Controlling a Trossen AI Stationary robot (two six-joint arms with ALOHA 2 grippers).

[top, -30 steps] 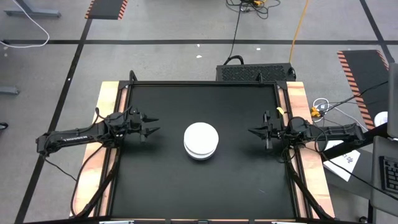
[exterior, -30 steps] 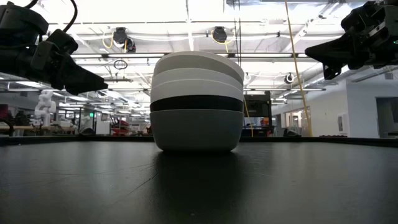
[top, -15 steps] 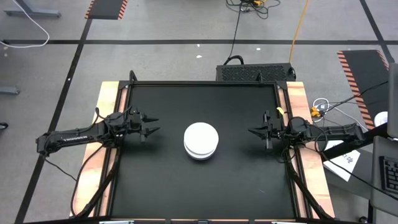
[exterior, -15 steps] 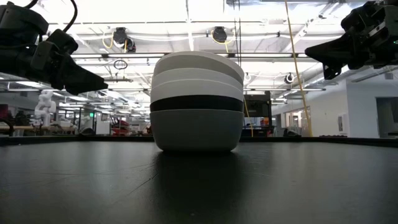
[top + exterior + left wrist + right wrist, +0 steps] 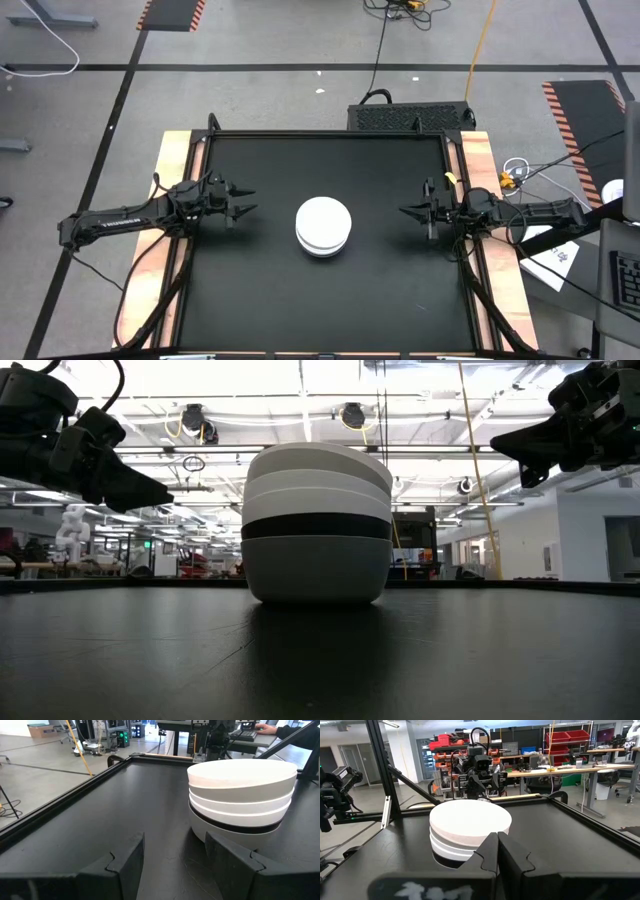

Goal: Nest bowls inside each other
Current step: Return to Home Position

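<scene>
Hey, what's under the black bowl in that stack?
A pale grey bowl sits directly under the black bowl, resting on the table. Only the black bowl's rim band shows; its body, and anything nested deeper, is covered.

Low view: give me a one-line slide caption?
Nested stack of bowls on the black table, left gripper and right gripper hovering apart on either side.

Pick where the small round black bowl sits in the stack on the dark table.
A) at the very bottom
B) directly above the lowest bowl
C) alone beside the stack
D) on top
B: the low view shows the small round black bowl as a dark band right above the pale grey bottom bowl.
</scene>
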